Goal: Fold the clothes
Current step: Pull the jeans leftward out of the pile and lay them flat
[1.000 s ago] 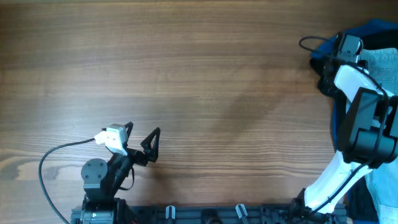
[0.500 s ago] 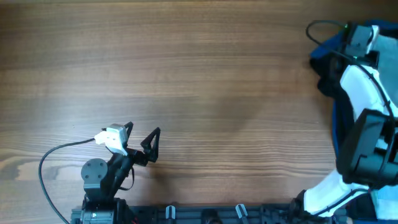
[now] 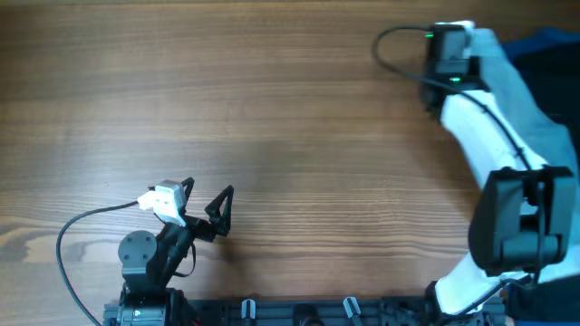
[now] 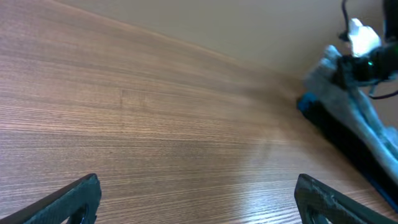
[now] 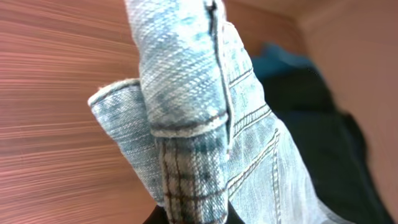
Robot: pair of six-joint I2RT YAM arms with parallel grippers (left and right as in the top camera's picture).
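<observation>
**Right claw** [image 3: 449, 65]: pinched fully closed on a bunched fold of the pale, faded blue denim shorts [image 5: 199, 124]. The cloth stands directly ahead of the claw, with a stitched seam and a pocket edge showing. The rest drapes back behind it toward the heap of black and bright-blue garments [image 5: 311, 130] just beyond. Which part of the shorts is gripped cannot be told.

**Left claw** [image 3: 207, 188]: spread to its widest and holding nothing. It sits well apart from the shorts, over the bare wooden counter [image 3: 272, 100].

**Handling (judged):** The denim is probably soft but thick, and fairly heavy for cloth. It should crease rather than slip. The doubled seams offer firm purchase. The waistband or a hem corner looks like the better hold, since a pinch in mid-panel would let the legs droop and bunch.
</observation>
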